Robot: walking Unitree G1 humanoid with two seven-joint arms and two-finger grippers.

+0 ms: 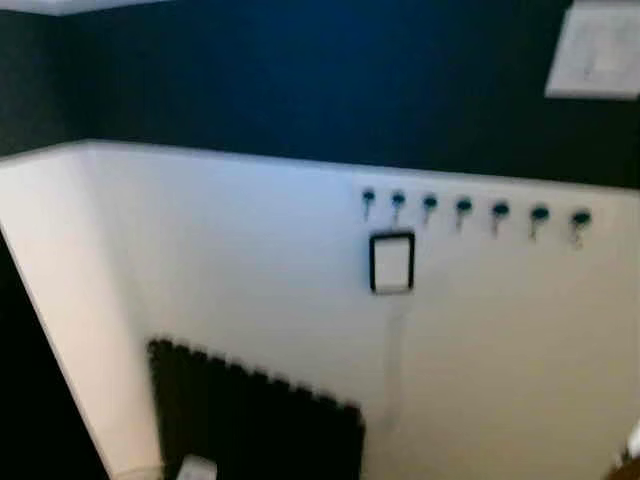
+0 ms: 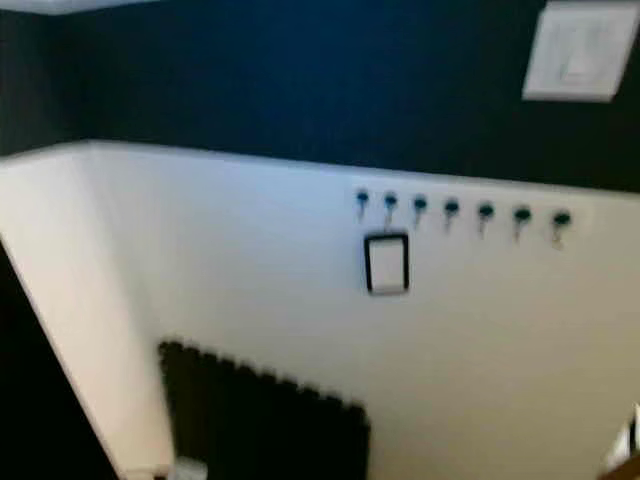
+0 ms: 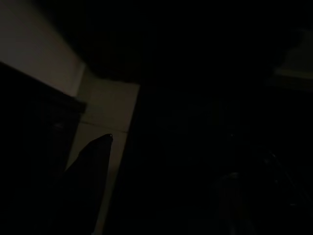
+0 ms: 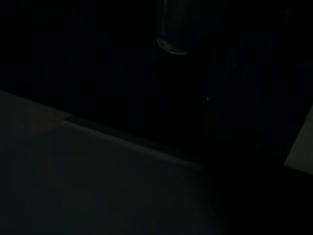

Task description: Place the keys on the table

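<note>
While the head camera blurs, a white lower wall (image 1: 250, 260) fills the frame under a dark blue upper band (image 1: 300, 70), and seven small dark hooks (image 1: 464, 209) run in a row just under the dividing edge. One black-framed rectangle (image 1: 392, 262) hangs below the second hook; whether keys hang on it, I cannot tell. One dark foam mat (image 1: 250, 415) sits low. One white plate (image 1: 597, 52) sits top right. Left claw (image 3: 93, 161): one dark finger visible, grip unreadable. Right claw: too dark, cannot tell.
</note>
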